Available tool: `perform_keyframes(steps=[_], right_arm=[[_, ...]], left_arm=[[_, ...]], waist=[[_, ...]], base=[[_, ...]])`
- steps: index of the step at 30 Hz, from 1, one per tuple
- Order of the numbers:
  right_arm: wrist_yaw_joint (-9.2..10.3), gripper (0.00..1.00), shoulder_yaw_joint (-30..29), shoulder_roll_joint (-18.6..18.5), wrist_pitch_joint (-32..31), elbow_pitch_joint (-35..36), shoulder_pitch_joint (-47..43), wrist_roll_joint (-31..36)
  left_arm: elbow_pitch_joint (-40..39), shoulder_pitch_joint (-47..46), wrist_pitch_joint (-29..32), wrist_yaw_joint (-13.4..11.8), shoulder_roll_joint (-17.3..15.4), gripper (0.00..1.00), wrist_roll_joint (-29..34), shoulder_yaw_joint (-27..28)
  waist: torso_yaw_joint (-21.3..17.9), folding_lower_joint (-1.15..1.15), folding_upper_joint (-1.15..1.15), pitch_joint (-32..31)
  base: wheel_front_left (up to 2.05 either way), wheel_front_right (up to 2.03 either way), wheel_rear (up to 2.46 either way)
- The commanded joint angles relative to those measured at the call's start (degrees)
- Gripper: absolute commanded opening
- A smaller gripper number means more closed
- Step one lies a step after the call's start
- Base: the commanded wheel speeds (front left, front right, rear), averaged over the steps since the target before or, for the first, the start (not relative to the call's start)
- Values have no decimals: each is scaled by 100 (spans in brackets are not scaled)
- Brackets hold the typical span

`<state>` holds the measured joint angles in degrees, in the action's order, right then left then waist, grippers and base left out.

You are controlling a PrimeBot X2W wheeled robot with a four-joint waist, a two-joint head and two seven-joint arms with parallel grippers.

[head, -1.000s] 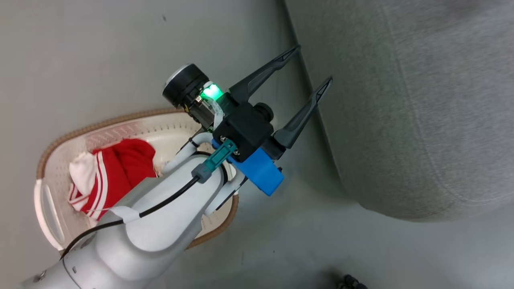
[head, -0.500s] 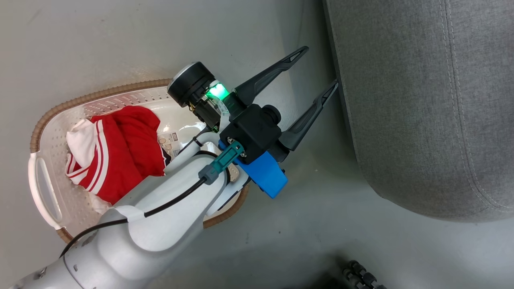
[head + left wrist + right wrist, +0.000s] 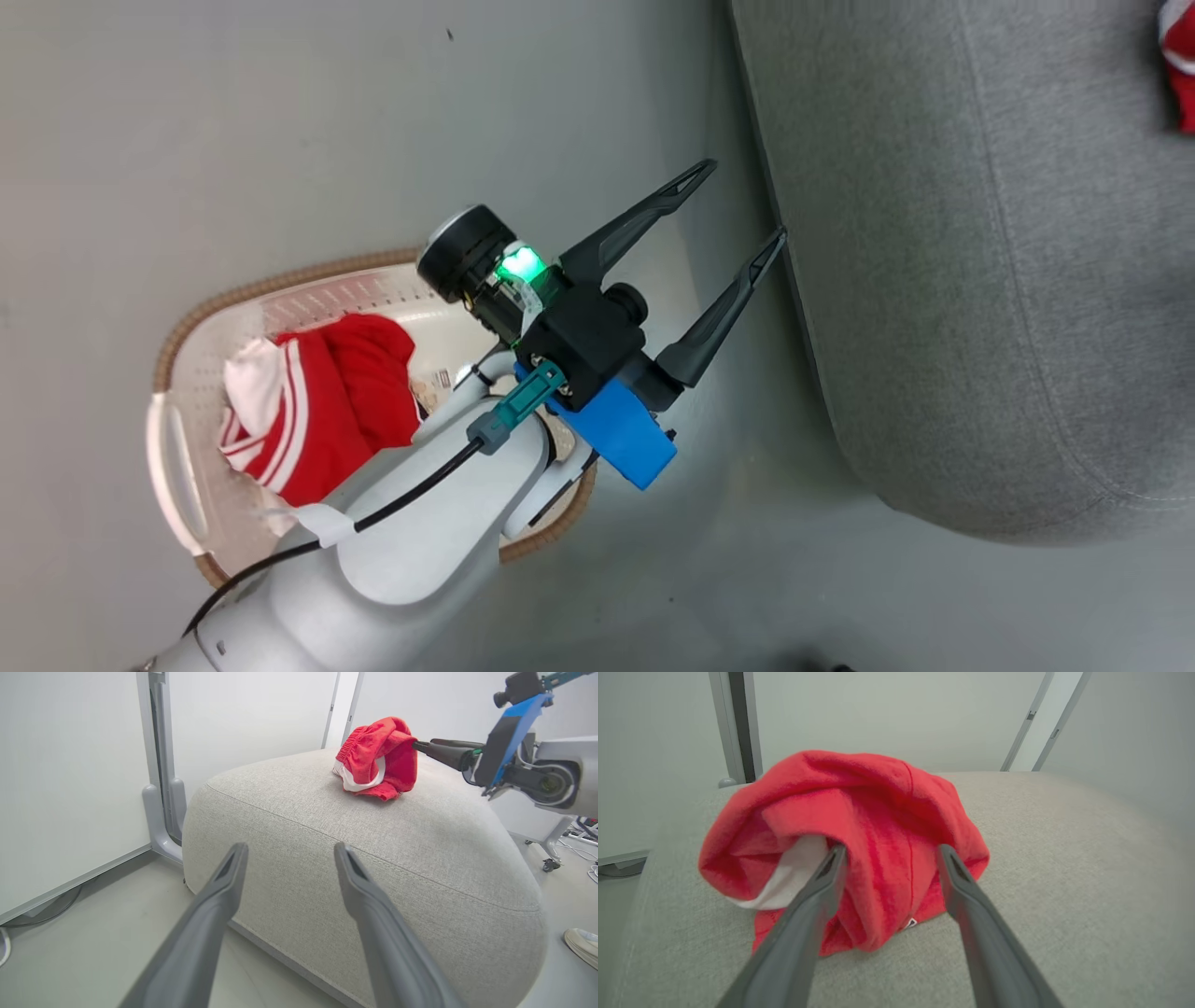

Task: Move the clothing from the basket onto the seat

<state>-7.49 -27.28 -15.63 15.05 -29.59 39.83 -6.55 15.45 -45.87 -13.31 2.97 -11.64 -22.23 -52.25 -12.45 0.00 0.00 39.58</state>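
Left gripper (image 3: 744,202) is spread wide with nothing in it, and the edge of the seat (image 3: 980,280) is just past its tips. Back behind it, under the arm, the basket (image 3: 308,297) has a striped red garment (image 3: 345,401) in it. Right gripper (image 3: 892,849) is spread too, tips pushed into a bunched red garment (image 3: 887,807) lying on the seat.

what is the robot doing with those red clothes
A two-armed robot is shifting laundry. One red garment with white trim lies on the large grey fabric seat, with the right gripper open at it, fingers either side of the fabric. Another red, white-striped garment sits in the cream perforated basket on the floor. The left gripper is open and empty, over the floor between basket and seat.
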Motion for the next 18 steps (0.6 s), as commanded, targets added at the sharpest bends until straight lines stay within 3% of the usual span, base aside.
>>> perform_keyframes(steps=[1, 11, 18], right_arm=[[-1, 100, 51, 94, 20, 147, -417, 83], [-1, 100, 834, 596, 20, 1181, -1927, 262], [0, 100, 1971, 914, 20, 1857, -2433, 163]], left_arm=[[80, 135, -86, -37, 38, 100, -53, 70], [66, 1130, -191, -225, 97, 100, -223, 788], [-233, 2057, -195, -316, 41, 100, 21, 1655]], waist=[[150, 0, 0, -494], [429, 0, 0, -1778], [734, 0, 0, -2499]], base=[[0, 0, 0], [0, 0, 0], [0, 0, 0]])
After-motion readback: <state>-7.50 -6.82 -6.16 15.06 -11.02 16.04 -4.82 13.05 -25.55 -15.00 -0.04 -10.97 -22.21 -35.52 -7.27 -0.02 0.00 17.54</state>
